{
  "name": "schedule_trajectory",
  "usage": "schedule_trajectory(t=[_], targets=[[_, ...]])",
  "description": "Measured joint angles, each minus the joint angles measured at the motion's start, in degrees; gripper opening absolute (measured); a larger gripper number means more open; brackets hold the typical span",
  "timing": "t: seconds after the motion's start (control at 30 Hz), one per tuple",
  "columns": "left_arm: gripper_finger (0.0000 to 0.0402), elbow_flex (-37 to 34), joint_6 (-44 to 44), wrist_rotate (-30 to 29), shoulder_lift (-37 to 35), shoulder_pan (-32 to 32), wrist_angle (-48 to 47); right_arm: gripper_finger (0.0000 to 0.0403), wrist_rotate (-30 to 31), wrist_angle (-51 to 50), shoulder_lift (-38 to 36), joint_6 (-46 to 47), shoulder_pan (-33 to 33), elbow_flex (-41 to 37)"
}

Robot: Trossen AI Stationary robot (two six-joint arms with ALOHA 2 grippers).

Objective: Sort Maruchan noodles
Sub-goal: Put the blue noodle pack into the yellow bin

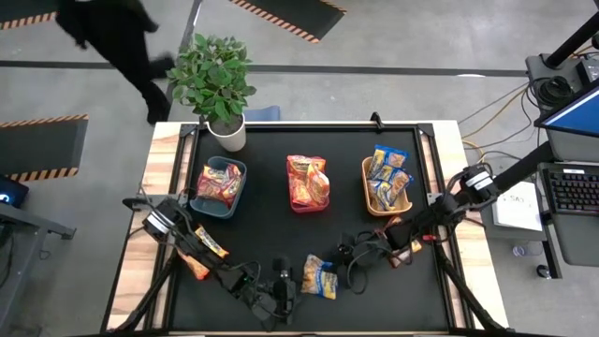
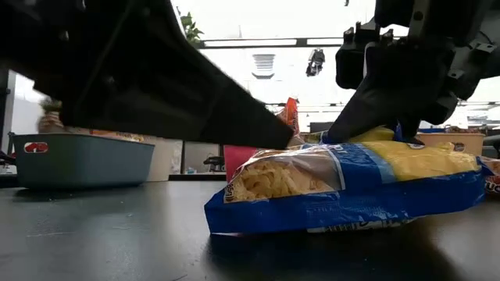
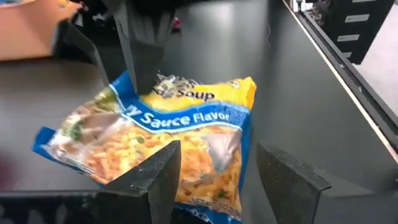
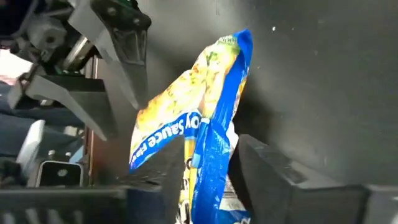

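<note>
The left end effector [image 1: 285, 284] sits low at the near edge of the bench [image 1: 271, 234], its two fingers [image 3: 158, 177] spread, with the blue-and-yellow noodle packet [image 3: 168, 143] lying partly between them. Behind this end effector, further along its arm, one orange packet lies on the bench. Beyond it, at the far side, stands the teal bin [image 1: 221, 187] holding red-pink packets, with a potted plant [image 1: 217, 84] behind that.

The red bin [image 1: 307, 183], straight out past both end effectors, holds orange packets.

The right end effector [image 1: 344, 260] comes in from the other side of the same blue-and-yellow packet. In its wrist view, its fingers [image 4: 267, 168] stand on either side of one edge of the packet, but whether they pinch the wrapper or merely straddle it I cannot tell. Back along its arm lies another orange packet [image 1: 410, 245], and beyond that the tan bin [image 1: 386, 184] holds blue-and-yellow packets.
</note>
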Motion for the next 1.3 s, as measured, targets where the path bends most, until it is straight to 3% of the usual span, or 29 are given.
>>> schedule_trajectory(t=[0.3, 0.57, 0.9, 1.17, 1.3], targets=[[0.0152, -0.02, -3.0, 3.46, 1.8, 1.45, 2.02, 0.0273, -5.58, -6.32, -5.21, 0.68, -1.88, 0.0], [0.0132, -0.1, -3.31, 3.43, 1.95, 1.6, 1.89, 0.0363, -5.07, -22.15, -12.9, 4.83, -0.74, 0.04], [0.0125, -0.42, -4.32, 3.51, 1.95, 1.89, 1.7, 0.037, -1.48, -20.7, -8.62, 8.62, 2.62, 0.02], [0.0125, -0.55, -4.44, 2.67, 2.03, 1.87, 1.48, 0.037, -4.65, -0.64, 0.86, 5.9, 2.59, 0.05], [0.0125, -0.57, -4.41, 2.61, 2.03, 1.95, 1.44, 0.037, -5.09, 4.63, 4.89, 2.99, 2.59, 1.81]])
